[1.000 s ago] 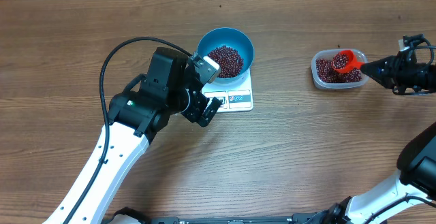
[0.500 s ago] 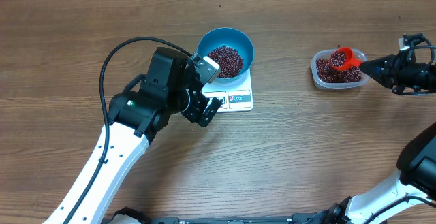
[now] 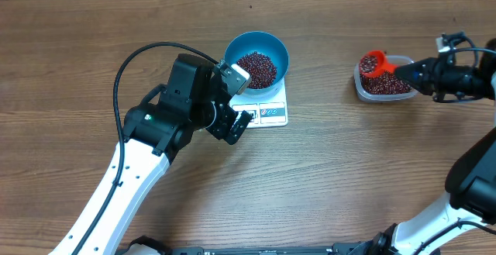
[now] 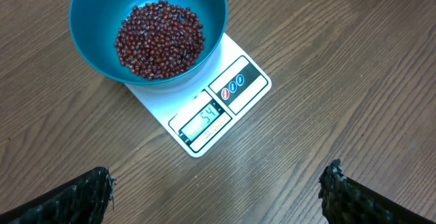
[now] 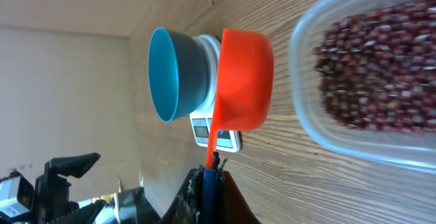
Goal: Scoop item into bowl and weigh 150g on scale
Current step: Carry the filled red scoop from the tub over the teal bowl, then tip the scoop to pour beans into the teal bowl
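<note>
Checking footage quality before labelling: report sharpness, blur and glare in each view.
Overhead: evenly lit, sharp, no glare. Left wrist: crisp, display of the flat white digital scale readable. Right wrist: sideways, the clear plastic tub of red-brown beans is blurred; the orange-red plastic scoop sharper.

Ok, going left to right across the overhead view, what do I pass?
Black-and-white left robot arm → round bright blue bowl holding dark red-brown beans → clear rounded-rectangular plastic tub → black right robot arm.
</note>
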`<state>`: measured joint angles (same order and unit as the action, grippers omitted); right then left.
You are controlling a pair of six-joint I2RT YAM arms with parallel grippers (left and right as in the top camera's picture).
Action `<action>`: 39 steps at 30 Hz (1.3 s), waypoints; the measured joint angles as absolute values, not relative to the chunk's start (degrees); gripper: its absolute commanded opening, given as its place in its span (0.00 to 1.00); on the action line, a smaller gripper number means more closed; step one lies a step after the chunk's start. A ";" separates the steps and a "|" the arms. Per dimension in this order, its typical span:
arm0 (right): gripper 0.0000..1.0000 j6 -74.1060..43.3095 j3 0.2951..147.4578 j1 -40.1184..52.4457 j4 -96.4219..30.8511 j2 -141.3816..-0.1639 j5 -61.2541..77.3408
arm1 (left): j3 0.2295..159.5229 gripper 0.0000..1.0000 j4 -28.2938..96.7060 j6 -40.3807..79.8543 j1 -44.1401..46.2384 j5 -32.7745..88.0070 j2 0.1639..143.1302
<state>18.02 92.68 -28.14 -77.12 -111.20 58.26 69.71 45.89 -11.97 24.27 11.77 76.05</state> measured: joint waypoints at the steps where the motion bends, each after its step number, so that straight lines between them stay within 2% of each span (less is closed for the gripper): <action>1: 0.04 18.04 92.68 -27.49 -77.03 -111.20 58.39 | 69.71 1.00 45.89 -11.97 24.27 11.79 76.05; 8: 0.04 18.02 92.68 -22.55 -76.40 -111.20 60.55 | 69.71 1.00 45.89 -11.97 24.27 11.77 76.05; 14: 0.04 18.00 92.68 -14.41 -75.05 -111.20 63.53 | 69.71 1.00 45.89 -11.97 24.27 11.77 76.05; 23: 0.04 8.03 92.66 -2.68 -61.45 -111.20 65.71 | 69.71 1.00 45.89 -11.97 24.27 11.77 76.05; 29: 0.04 -2.50 92.66 4.89 -53.65 -111.20 57.06 | 69.71 1.00 45.89 -11.99 24.27 11.77 76.05; 39: 0.04 -7.11 100.92 16.08 -56.07 -111.39 28.93 | 69.71 0.99 45.89 -11.99 24.27 11.79 76.05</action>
<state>-7.11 100.92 16.08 -56.07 -111.39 28.93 69.71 45.89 -11.99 24.27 11.79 76.05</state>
